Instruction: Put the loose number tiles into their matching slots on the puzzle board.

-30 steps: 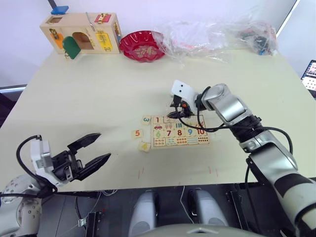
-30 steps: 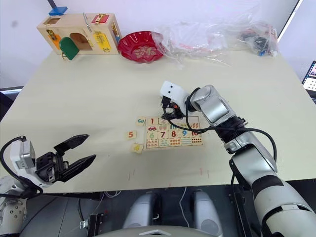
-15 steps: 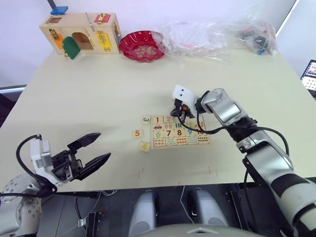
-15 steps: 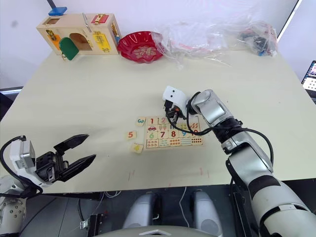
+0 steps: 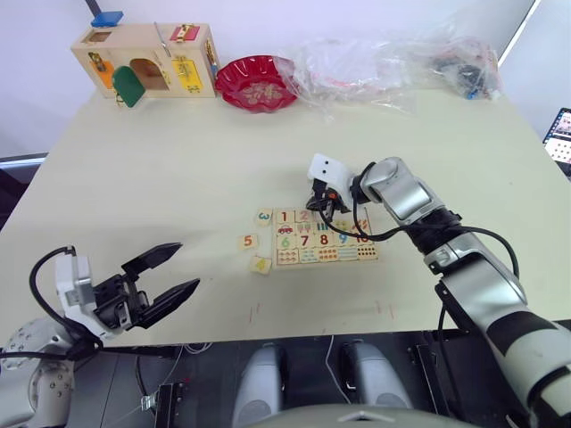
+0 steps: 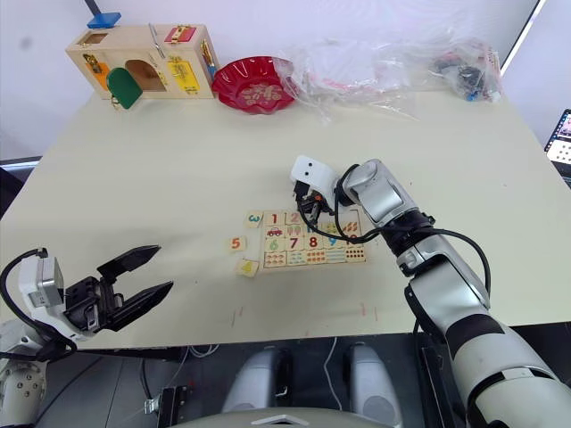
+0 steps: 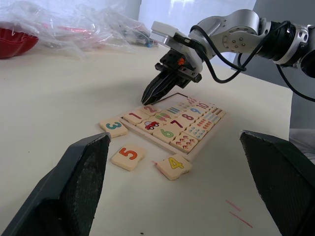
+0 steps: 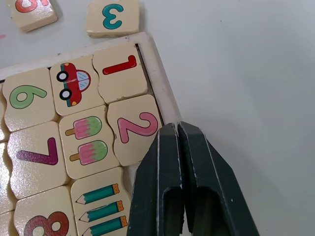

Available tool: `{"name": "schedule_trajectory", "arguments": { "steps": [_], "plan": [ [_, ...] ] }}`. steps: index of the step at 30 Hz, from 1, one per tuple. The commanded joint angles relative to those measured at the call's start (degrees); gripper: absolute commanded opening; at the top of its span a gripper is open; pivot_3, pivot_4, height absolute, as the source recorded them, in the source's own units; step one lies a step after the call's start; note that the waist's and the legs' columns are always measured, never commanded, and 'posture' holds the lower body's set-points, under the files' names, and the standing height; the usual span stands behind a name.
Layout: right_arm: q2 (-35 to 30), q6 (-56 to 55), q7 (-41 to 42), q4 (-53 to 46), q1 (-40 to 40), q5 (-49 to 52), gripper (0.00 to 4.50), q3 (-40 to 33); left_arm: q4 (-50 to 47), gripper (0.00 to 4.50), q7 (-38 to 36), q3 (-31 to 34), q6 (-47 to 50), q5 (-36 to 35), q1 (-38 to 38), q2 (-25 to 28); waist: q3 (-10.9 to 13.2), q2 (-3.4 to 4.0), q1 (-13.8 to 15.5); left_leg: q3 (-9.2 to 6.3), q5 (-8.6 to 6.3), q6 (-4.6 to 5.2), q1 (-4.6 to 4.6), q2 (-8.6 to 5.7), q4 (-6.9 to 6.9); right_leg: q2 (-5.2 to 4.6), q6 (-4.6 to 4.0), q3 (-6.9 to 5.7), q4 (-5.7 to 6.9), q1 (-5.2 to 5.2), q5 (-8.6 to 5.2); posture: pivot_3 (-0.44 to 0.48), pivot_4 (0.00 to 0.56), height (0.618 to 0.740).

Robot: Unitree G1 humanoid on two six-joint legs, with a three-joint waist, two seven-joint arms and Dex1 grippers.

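Many tiles (image 8: 120, 76) fill board (image 8: 158, 88) slots.

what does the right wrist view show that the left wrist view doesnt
Right wrist view alone: the red car and ice lolly pictures up close, and the right gripper shut at the 2 tile's edge.

Left wrist view alone: the 4 tile off the puzzle board, the red bowl, plastic bags, and the left gripper's open fingers.

Both: tiles 1, 2, the loose 3 and 5.
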Motion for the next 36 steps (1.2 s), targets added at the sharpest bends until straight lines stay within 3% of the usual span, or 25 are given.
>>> {"name": "schedule_trajectory", "arguments": {
  "steps": [1, 14, 22, 27, 28, 31, 36],
  "plan": [
    [-0.01, -0.85, 0.81, -2.81, -0.32, -0.16, 0.07, -0.85, -1.25, 4.5, 0.02, 1.45, -0.75, -0.59, 0.19, 0.1, 0.0, 0.0, 0.0, 0.0, 0.0, 0.0, 0.0, 0.0, 0.0, 0.0, 0.0, 0.0, 0.0, 0.0, 0.0, 0.0, 0.15, 0.74],
    [-2.79, -2.11, 2.06, -6.12, 1.4, 0.02, 0.07, -2.85, -0.97, 4.5, 0.07, 1.35, -0.9, -0.35, 0.29, -0.03, 0.0, 0.0, 0.01, 0.0, 0.0, 0.0, 0.0, 0.0, 0.0, 0.0, 0.0, 0.0, 0.0, 0.0, 0.0, 0.0, 0.15, 0.74],
    [-9.64, -8.96, 5.45, -22.15, 15.08, 11.24, 0.07, -15.06, -0.65, 4.5, 0.55, 1.07, -1.5, 0.22, 0.98, -0.73, -0.03, -0.04, 0.39, -0.01, 0.0, 0.0, 0.0, -0.02, 0.0, -0.01, 0.03, -0.01, -0.06, 0.04, 0.01, 0.0, 0.15, 0.74],
    [-15.06, 0.9, 8.94, -29.81, 21.88, 21.7, 0.07, -22.54, 0.2, 4.5, 0.36, 0.98, -1.98, 0.71, 1.21, -0.94, -0.01, -0.03, 0.42, 0.02, 0.0, 0.01, 0.04, -0.01, 0.04, 0.0, 0.08, 0.05, -0.03, 0.06, 0.04, 0.0, 0.15, 0.74],
    [-16.22, -0.04, 9.28, -32.09, 24.66, 23.56, 0.66, -24.74, 0.46, 4.5, 0.3, 0.97, -2.1, 0.83, 1.28, -0.95, -0.02, -0.04, 0.4, 0.03, 0.0, 0.01, 0.05, -0.01, 0.05, 0.0, 0.09, 0.06, -0.04, 0.08, 0.05, 0.0, 0.15, 0.74],
    [-19.98, -0.38, 11.22, -37.86, 32.77, 27.72, 1.54, -29.34, 1.37, 4.5, -0.02, 0.95, -2.42, 1.2, 1.39, -0.88, -0.04, -0.07, 0.63, 0.0, 0.0, 0.01, 0.13, -0.01, 0.03, 0.01, 0.09, 0.05, -0.07, 0.16, 0.05, 0.0, 0.15, 0.74],
    [-24.75, -3.21, 12.71, -43.15, 43.46, 30.43, 3.94, -34.03, 2.86, 4.5, -0.66, 0.8, -2.84, 1.67, 1.27, -0.58, -0.03, -0.06, 0.78, -0.02, 0.0, 0.01, 0.14, -0.02, 0.06, 0.01, 0.03, 0.03, -0.11, 0.22, -0.01, 0.0, 0.15, 0.74]
  ]
}}
